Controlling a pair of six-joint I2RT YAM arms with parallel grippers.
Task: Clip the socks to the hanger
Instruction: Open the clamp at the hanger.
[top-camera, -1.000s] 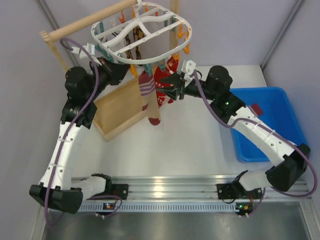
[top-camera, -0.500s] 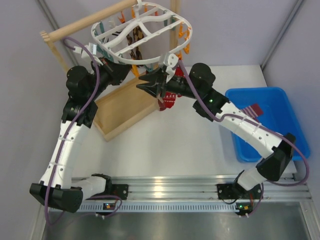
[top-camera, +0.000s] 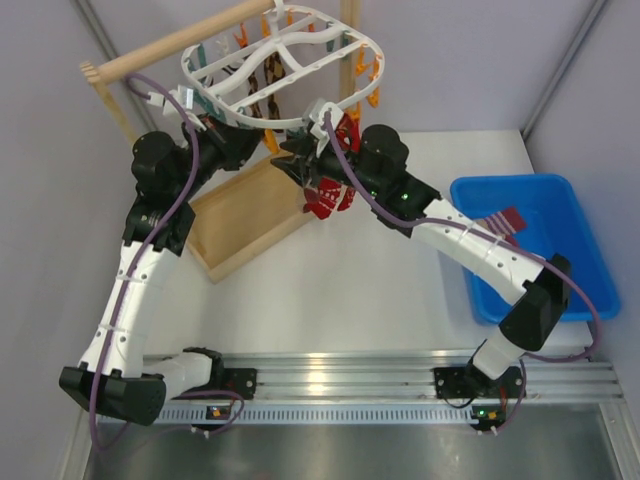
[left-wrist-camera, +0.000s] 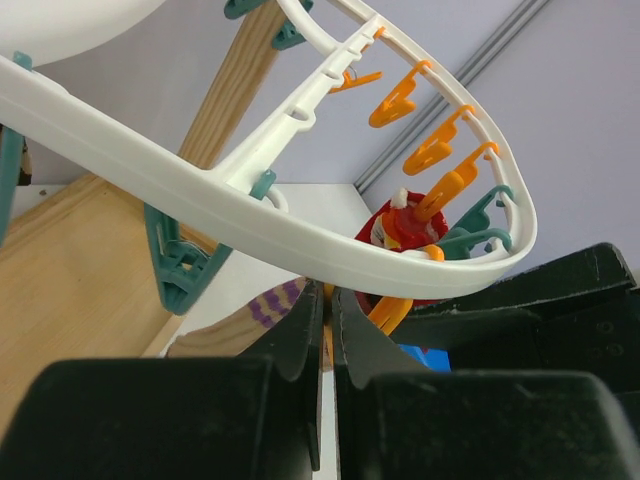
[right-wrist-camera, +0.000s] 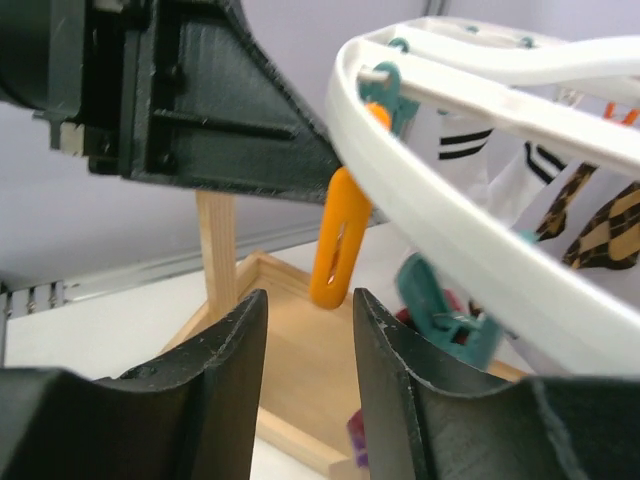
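The main risk is a knock between the two arms. In the right wrist view the left arm's black body fills the upper left, just beside the orange clip (right-wrist-camera: 338, 240) that the right gripper (right-wrist-camera: 307, 300) is lined up on. The right jaws stand part open with nothing between them, and the clip hangs just beyond the fingertips. If they close a little off line, they may catch the hanger (left-wrist-camera: 200, 195) rim instead of the clip. The hanger looks free to swing, so a push could carry the clip out of reach. It could also shake loose the red sock (top-camera: 325, 198), which hangs under the near rim at upper centre of the top view. A teal clip (right-wrist-camera: 440, 310) sits close on the right and could be nudged too.

The left gripper (left-wrist-camera: 326, 300) is closed tight right under the rim. Whether it pinches anything cannot be told.

With neither gripper showing a sock in hand, squeezing a clip now would likely achieve little.

The blue bin (top-camera: 560, 230) at the right of the top view holds one sock (top-camera: 507, 218), striped and partly hidden by the right arm. The wooden tray (top-camera: 240, 225), left of centre, shows no sock in the part in view.
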